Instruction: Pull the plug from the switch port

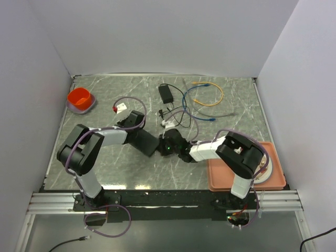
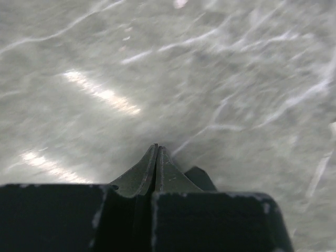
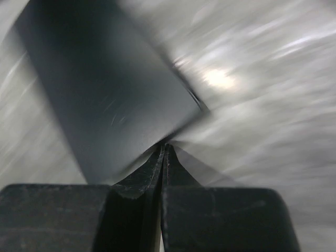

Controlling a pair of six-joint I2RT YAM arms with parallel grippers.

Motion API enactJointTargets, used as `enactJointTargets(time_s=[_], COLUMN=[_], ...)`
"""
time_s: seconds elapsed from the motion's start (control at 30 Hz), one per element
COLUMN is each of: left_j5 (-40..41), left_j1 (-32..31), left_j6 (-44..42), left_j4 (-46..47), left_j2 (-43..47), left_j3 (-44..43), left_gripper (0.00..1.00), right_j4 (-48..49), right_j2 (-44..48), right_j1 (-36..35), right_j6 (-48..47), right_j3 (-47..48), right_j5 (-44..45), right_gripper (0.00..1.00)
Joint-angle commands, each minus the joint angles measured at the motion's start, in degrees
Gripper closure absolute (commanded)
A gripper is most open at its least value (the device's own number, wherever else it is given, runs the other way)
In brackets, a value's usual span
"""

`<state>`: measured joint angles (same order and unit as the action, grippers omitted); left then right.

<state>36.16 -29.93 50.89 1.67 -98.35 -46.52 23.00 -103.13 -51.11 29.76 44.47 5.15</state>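
Left end effector closed and empty over the marble bench; right end effector, likewise closed and empty, at a corner of the flat black box. Its switch port cannot be made out.

**Where everything sits on the tabletop**

The switch box lies mid-tabletop, the left pincer behind it and the right pincer at its right corner. A bowl sits far left. The adapter brick is at the back, with cables to its right. A tray near right carries a plate.
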Motion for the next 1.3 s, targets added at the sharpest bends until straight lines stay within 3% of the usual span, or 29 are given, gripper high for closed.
enactJointTargets(time_s=[0.0,0.13,0.47,0.6,0.7,0.93,1.1,1.27], left_j5=[-29.94,-22.29,-14.29,-6.91,-5.32,-2.15,0.31,-4.24], left_j1=[-6.98,-6.98,-6.98,-6.98,-6.89,-6.89,-6.89,-6.89], left_j6=[5.44,8.69,13.08,14.06,13.44,19.67,28.61,34.18], left_j4=[-0.52,-4.74,-9.22,-13.09,-16.6,-26.45,-32.07,-32.79], left_j2=[-1.69,4.9,17.29,30.89,35.84,41.47,41.49,39.46], left_j3=[0.81,5.38,14.53,14.8,13.05,13.91,16.63,20.14], left_gripper=[0.94,0.9,0.85,0.79,0.78,0.78,0.79,0.82], right_j4=[-4.02,-5.16,-0.95,-3.13,-5.16,-4.81,-6.83,-13.76], right_j2=[-4.19,-3.74,-4.28,0.47,-0.05,1.61,11.71,13.23], right_j1=[-8.13,-6.9,-4.7,-4.52,-3.39,-1.53,-2.41,-0.84], right_j6=[4.52,3.82,4.7,3.64,2.41,2.15,0.13,-1.98], right_j3=[-1.49,-1.23,-2.18,-4.04,-3.16,-3.77,-7.11,-1.42], right_j5=[-22.99,-22.02,-24.22,-20.54,-19.91,-21.06,-16.93,-13.59], right_gripper=[1.0,1.0,1.0,1.0,1.0,1.0,1.0,1.0])
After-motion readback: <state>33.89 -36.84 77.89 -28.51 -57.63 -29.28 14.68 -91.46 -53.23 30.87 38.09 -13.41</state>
